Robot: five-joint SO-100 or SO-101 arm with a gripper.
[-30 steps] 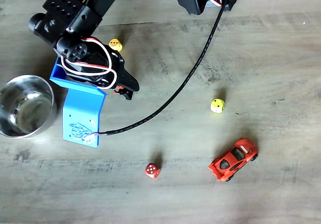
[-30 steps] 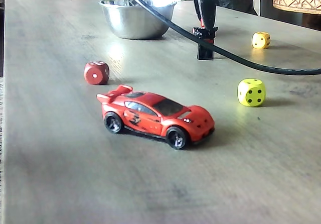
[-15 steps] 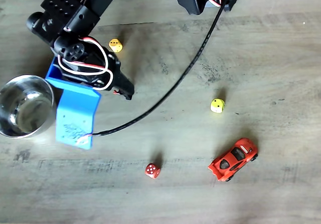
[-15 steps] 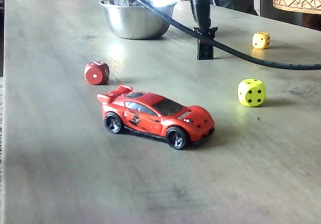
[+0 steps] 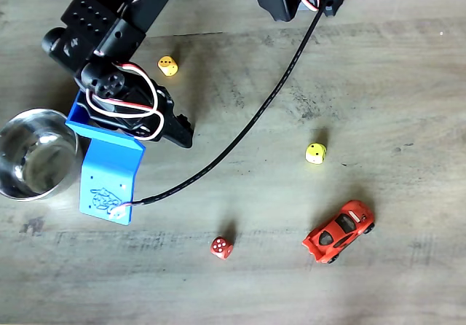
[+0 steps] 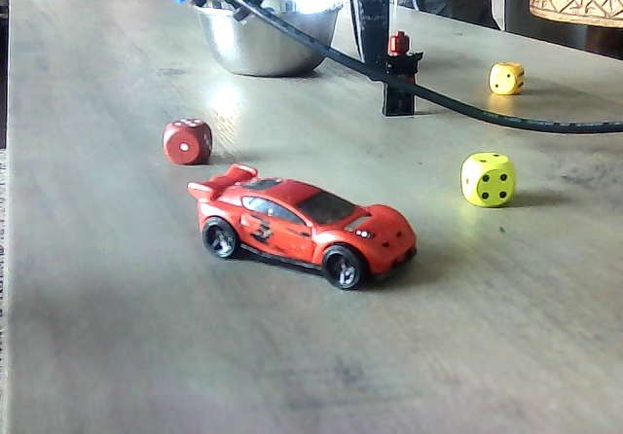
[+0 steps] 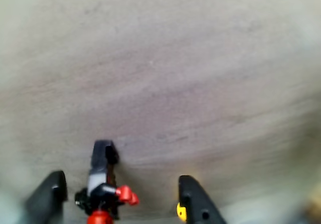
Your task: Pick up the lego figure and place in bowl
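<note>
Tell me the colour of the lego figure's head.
Red, clearest in a fixed view: lego figure.

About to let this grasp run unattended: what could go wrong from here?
1. In the wrist view the tiny black toy figure with a red head stands off-centre in the open black pincer, close to its left finger, so closing may tip it over.
2. The thick black cable hangs across a fixed view of the figure and could hide part of it.
</note>
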